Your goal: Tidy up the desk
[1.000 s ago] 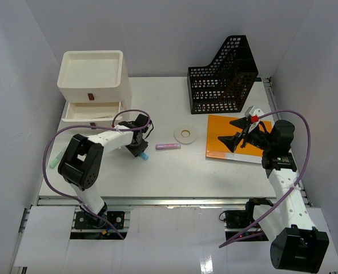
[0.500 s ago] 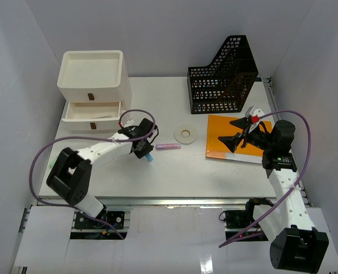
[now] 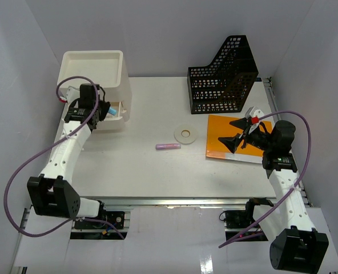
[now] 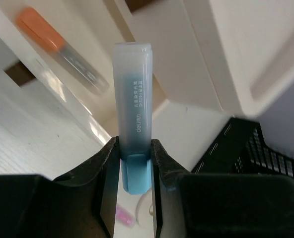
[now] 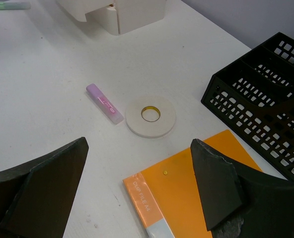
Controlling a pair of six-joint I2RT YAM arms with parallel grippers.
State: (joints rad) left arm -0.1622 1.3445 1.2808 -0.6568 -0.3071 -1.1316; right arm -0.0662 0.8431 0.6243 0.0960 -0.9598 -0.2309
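Desk [image 3: 140, 171] fills the top view, white, walls on three sides, metal rail along the 6 o'clock edge. Box [image 3: 95, 74], white, sits at the 10 o'clock corner. Black mesh rack [image 3: 223, 77] at 1 o'clock, upright against the back wall. Orange folder [image 3: 226, 137] lies flat at 3 o'clock, just in front of the rack. Left gripper [image 4: 135, 153] is at the box's front face, fingers pinched on a blue highlighter [image 4: 133, 114] that points toward the box. Right gripper [image 5: 138, 148] hangs over the folder's 9 o'clock edge, fingers spread wide, nothing between them. Tape [image 3: 185, 134], a white roll, lies flat near desk centre, apart from the folder. Pink highlighter [image 3: 168, 146] lies just off the tape at 7 o'clock, not touching it. Pen [image 4: 57, 47] with an orange cap shows at 10 o'clock in the left wrist view, in a white recess of the box; which compartment, can't tell.
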